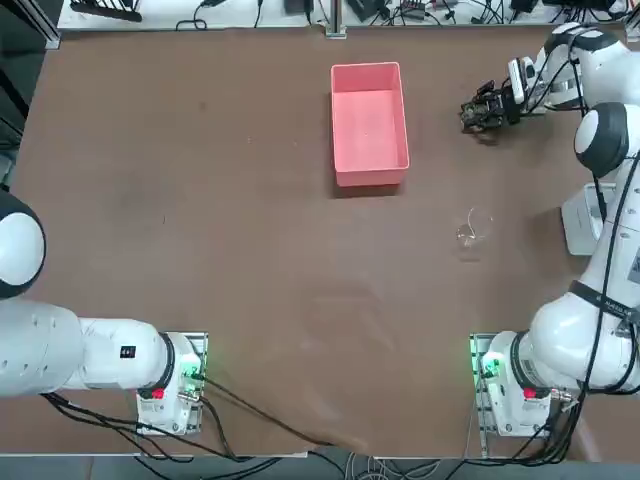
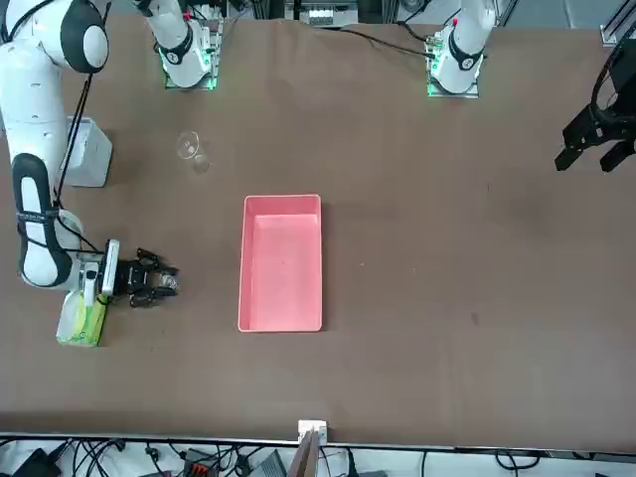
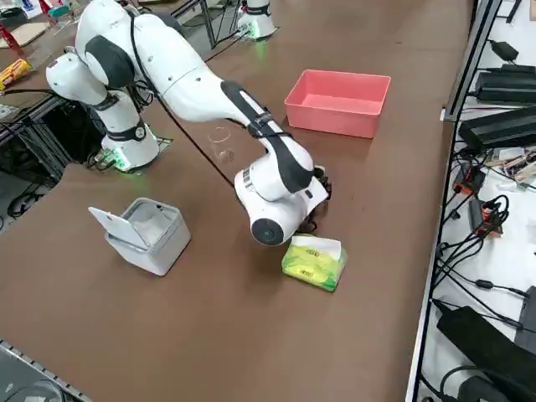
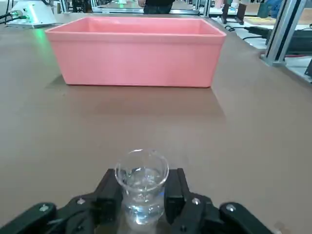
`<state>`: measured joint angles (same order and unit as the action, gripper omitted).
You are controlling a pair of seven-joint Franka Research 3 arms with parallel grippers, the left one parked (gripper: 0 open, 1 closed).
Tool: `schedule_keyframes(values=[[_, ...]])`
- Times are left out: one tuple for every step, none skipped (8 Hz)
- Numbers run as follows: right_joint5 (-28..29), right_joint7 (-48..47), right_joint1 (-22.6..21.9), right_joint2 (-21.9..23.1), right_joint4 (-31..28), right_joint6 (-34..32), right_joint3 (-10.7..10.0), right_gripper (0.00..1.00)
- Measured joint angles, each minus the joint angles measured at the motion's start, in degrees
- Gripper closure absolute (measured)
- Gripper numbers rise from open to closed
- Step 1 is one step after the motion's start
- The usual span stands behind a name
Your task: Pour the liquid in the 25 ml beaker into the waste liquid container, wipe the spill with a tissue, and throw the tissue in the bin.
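On desk [image 1: 200,200], right of pink bin [image 1: 369,124]: tool [image 4: 142,192] low, fingers [image 4: 175,192] clamped on 25 ml beaker [image 4: 141,185], upright, liquid inside. Larger beaker [image 1: 474,228] well apart, nearer base. Tissue pack [image 3: 314,261] beside wrist.

No readable text, labels or nos. anywhere. Green tissue pack [image 3: 313,262], lower centre of the right side view, has print too small to read. Small dark mark on the parked arm [image 1: 127,352], lower left of the top view, also illegible.
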<state>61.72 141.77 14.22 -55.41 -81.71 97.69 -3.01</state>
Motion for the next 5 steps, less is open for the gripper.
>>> schedule_keyframes(values=[[0.51,-0.54,-0.35,0.64,0.23,0.08,0.01,0.53],[0.66,-1.52,-0.82,1.58,0.63,0.25,0.03,0.53],[0.67,-2.87,-1.48,2.82,1.09,0.55,0.03,0.53],[0.66,-4.52,-2.38,4.23,1.50,1.19,0.02,0.53],[0.51,-5.93,-3.50,5.73,1.66,2.54,-0.01,0.53]])
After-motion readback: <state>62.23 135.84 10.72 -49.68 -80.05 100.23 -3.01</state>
